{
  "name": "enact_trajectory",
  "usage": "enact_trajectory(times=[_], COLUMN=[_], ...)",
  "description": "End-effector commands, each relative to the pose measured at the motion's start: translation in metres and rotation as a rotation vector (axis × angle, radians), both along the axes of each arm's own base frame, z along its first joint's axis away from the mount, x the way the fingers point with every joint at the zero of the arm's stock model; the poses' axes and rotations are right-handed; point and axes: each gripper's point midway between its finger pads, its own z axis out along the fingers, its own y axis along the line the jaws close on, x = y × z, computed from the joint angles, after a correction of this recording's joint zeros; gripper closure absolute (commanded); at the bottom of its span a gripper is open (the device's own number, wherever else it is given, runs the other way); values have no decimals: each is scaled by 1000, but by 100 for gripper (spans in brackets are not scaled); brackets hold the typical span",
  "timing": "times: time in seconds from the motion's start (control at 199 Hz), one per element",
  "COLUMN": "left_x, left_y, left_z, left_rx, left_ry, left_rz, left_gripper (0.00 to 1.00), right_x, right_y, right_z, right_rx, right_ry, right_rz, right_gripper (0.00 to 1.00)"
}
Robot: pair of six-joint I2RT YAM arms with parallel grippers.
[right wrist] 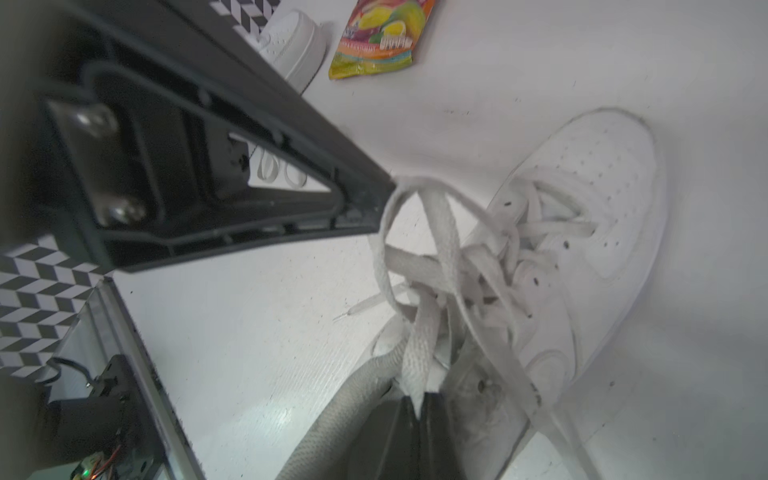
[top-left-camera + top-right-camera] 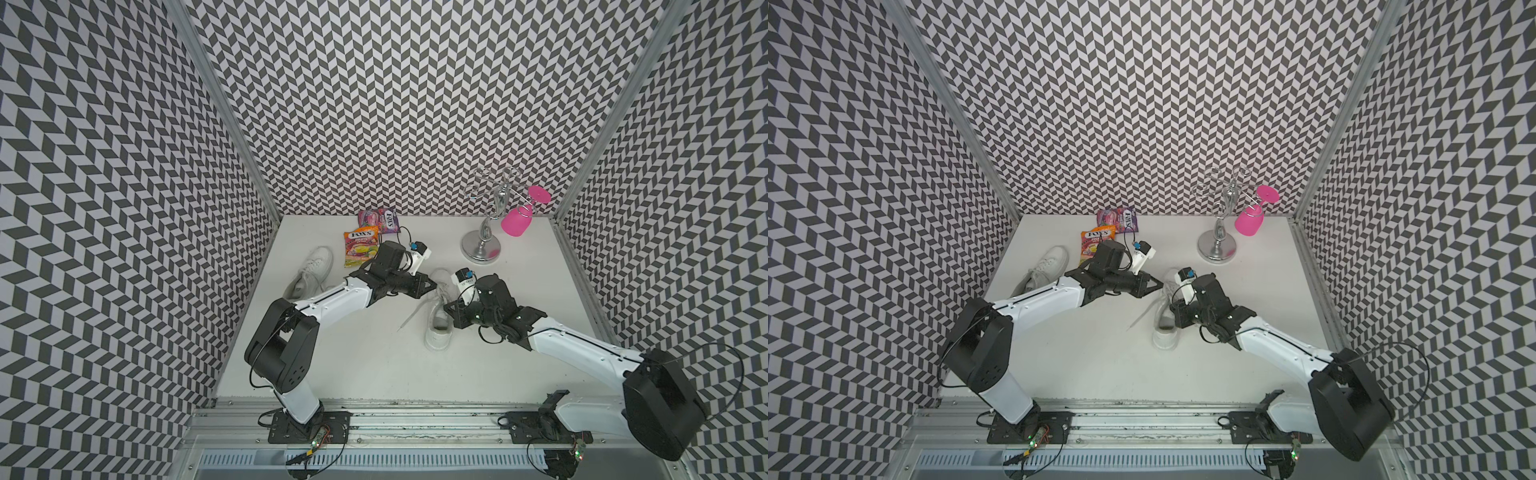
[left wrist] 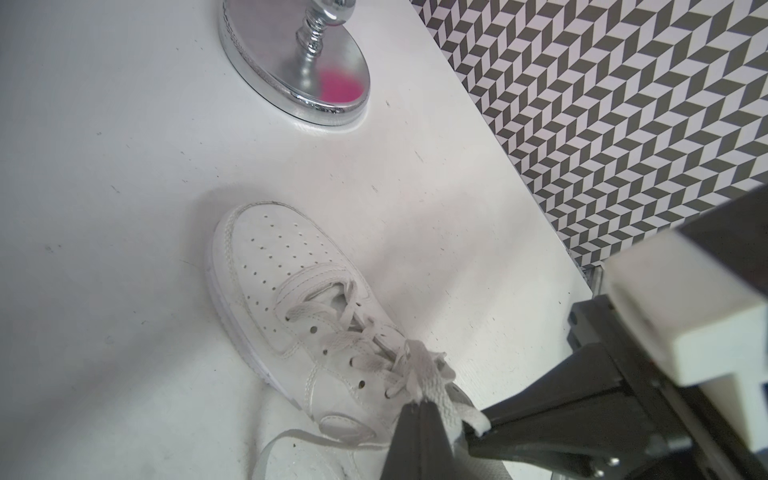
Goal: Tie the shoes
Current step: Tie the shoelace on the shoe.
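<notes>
We have both grippers closed on lace at the shoe in the middle of the table (image 2: 332,374). That shoe (image 2: 438,320) lies with its long axis running near to far, toe toward the far wall. Our left gripper (image 2: 432,286) reaches in from the left, jaws clamped on a lace loop (image 1: 409,216) above the eyelets. Our right gripper (image 1: 417,409) comes from the right at the shoe's collar, jaws pinching another lace strand (image 1: 419,353). The two grips sit on opposite sides of the crossing, so we judge pulling apart sideways, across the shoe's axis, would tighten it. The second shoe (image 2: 313,270) lies far left, untouched.
</notes>
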Motion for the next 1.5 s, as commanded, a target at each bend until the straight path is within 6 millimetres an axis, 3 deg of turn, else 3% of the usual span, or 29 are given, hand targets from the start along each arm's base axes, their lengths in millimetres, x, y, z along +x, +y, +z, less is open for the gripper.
enact_trajectory(times=[0.0,0.191,0.497,1.0,1.156,1.497], left_x=[5,7,6,4,4,20], left_y=[7,13,22,30,31,61], left_z=[12,8,-1,-11,-14,-17], left_rx=[-10,-1,22,40,36,42], left_ry=[-42,-36,-23,0,9,6], left_rz=[33,50,76,90,92,230], left_gripper=[100,100,100,100,100,100], right_x=[22,38,50,56,57,57], right_y=[-19,-38,-68,-107,-111,-149], right_z=[24,45,44,22,16,-2], right_rx=[-56,-55,-89,-143,-150,-192], right_ry=[-94,-155,-162,-114,-99,-47], right_rz=[-101,-194,-306,-431,-441,-593], right_gripper=[100,100,100,100,100,100])
